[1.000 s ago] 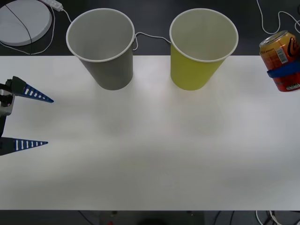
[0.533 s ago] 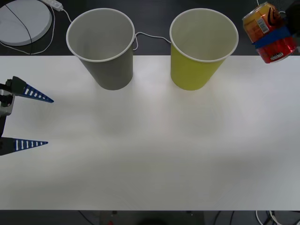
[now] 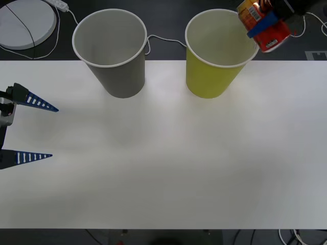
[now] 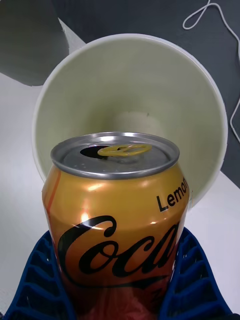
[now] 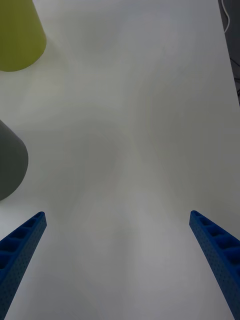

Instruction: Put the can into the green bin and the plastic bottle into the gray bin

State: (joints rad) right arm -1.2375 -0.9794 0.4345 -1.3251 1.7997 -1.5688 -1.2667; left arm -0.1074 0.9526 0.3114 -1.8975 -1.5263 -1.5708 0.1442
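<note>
The right end effector (image 3: 265, 23) grips the can (image 3: 261, 24) (tilted) above the green bin (image 3: 217, 76)'s right rim; left end effector (image 3: 30, 130) gapes idle.

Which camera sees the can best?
The right wrist view: the can is close up, top and lettering plain, gripped by the right tool. The front view shows it small and tilted by the green bin.

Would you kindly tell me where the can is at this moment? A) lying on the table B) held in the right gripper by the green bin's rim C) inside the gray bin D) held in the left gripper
B: the right gripper clamps the can in the air at the rim of the green bin.
</note>
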